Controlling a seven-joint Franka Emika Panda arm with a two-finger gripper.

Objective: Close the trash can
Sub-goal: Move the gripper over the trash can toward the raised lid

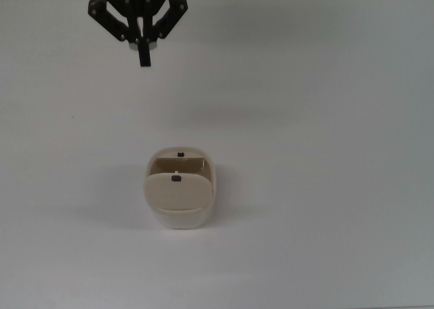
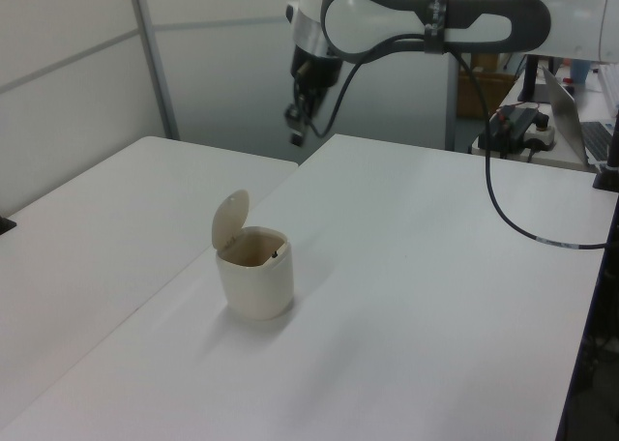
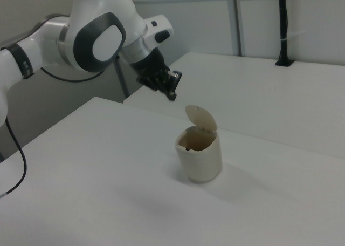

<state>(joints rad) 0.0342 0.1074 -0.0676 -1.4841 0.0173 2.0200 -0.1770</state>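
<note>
The trash can (image 1: 180,189) stands on the white table (image 1: 325,119), slightly left of centre in the top view and toward 6 o'clock from the gripper. Its lid (image 2: 230,218) is raised on a hinge at the rim and stands near upright, so the can is open and the closing is not yet done.

The gripper (image 1: 144,57) hangs in the air near 12 o'clock in the top view, well apart from the can and touching nothing. Its fingers are drawn together to a narrow point and hold nothing.

Handling, as a judgement: the can looks like thin, stiff plastic, light and smooth, and it would likely slide or tip under a sideways shove. The sound place to act is the outer face of the lid near its free edge, pressing it over and down so the load goes into the table. No grasp seems needed.

The top view shows the small black knob (image 1: 176,178) on the lid and a second dark mark at the far rim; it flattens the lid's tilt. The left view and the right view show the lid (image 3: 200,118) standing up, the dark opening below it, and the gripper's height above the table, which the top view cannot give.
</note>
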